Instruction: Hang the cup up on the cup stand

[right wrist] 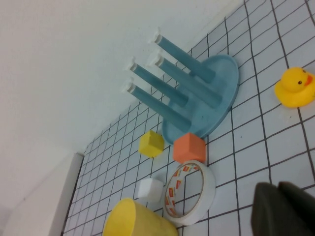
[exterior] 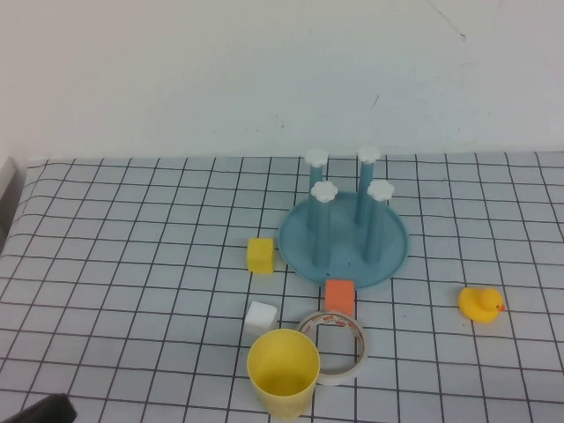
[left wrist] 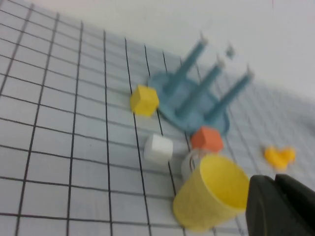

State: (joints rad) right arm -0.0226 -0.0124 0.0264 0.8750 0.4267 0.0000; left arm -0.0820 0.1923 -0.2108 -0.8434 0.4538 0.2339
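Left claw (left wrist: 275, 206), right claw (right wrist: 283, 209) shut; one cup (exterior: 283, 371).

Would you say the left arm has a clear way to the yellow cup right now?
Probably yes: the cup stands upright near the table's front edge, and the shut left gripper sits well to its left and high above the table, nothing between; the right gripper is shut, clear.
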